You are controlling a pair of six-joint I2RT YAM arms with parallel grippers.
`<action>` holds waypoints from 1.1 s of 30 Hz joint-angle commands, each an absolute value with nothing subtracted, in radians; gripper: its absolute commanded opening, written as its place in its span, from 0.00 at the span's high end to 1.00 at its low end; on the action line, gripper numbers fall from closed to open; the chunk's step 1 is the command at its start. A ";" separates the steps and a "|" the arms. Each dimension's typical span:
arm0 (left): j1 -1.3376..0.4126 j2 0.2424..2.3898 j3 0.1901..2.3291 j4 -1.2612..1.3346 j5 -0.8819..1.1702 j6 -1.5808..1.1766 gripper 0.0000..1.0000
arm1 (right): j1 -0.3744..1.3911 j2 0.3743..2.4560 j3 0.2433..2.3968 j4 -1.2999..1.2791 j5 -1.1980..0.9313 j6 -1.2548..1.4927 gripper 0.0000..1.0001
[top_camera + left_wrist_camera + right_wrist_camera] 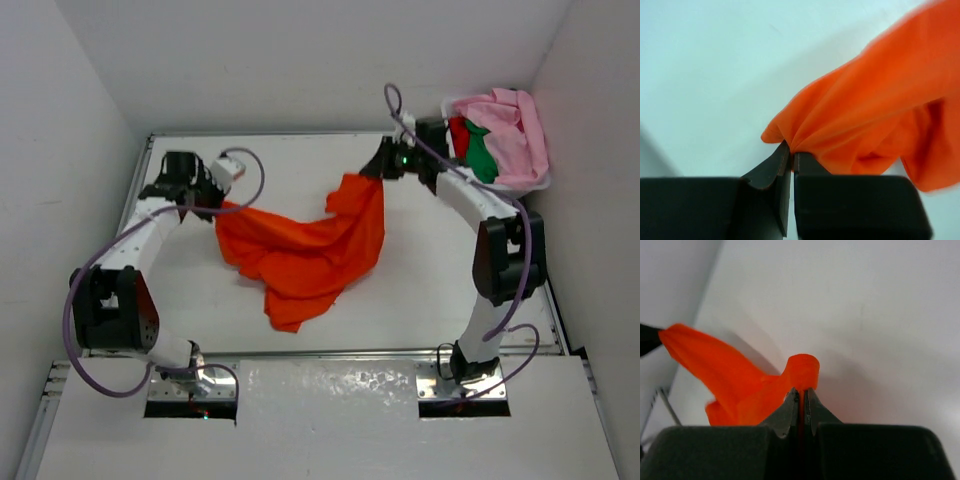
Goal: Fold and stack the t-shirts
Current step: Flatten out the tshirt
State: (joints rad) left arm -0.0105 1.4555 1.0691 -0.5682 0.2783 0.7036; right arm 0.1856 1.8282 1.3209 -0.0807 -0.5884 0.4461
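Orange t-shirt (300, 250), held at two opposite edges, presumably so that it can be drawn flat for folding, sags onto the table (430, 290) between the arms. Left gripper (791, 152) and right gripper (801, 392) are each clamped on a bunched edge.

Fingers (772, 172) tight on orange t-shirt (875, 115)

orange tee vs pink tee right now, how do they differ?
Place: the orange t-shirt is out over the table; the pink t-shirt sits in the basket, far right.
Grip: the left gripper and right gripper each pinch an end of the orange one, fingers shut; the pink one is untouched.
Shape: orange is stretched between the arms, sagging; pink is bunched with the red shirt and green shirt.
Shared: neither is folded.
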 commanded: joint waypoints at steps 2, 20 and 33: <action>0.000 1.540 1.444 -0.479 0.169 0.619 1.00 | 0.103 1.931 1.795 0.003 -0.555 0.569 1.00; 0.011 1.563 1.544 -0.465 0.169 0.876 1.00 | 0.041 1.703 1.312 0.748 -0.679 0.744 1.00; 0.011 1.330 0.978 -0.969 0.026 1.227 0.64 | 0.187 1.329 0.436 0.431 -0.577 0.393 0.58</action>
State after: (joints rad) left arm 0.0139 1.3884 0.9337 -0.8997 0.0940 1.1419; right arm 0.2001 1.4155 0.4236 0.4480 -0.6285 0.4805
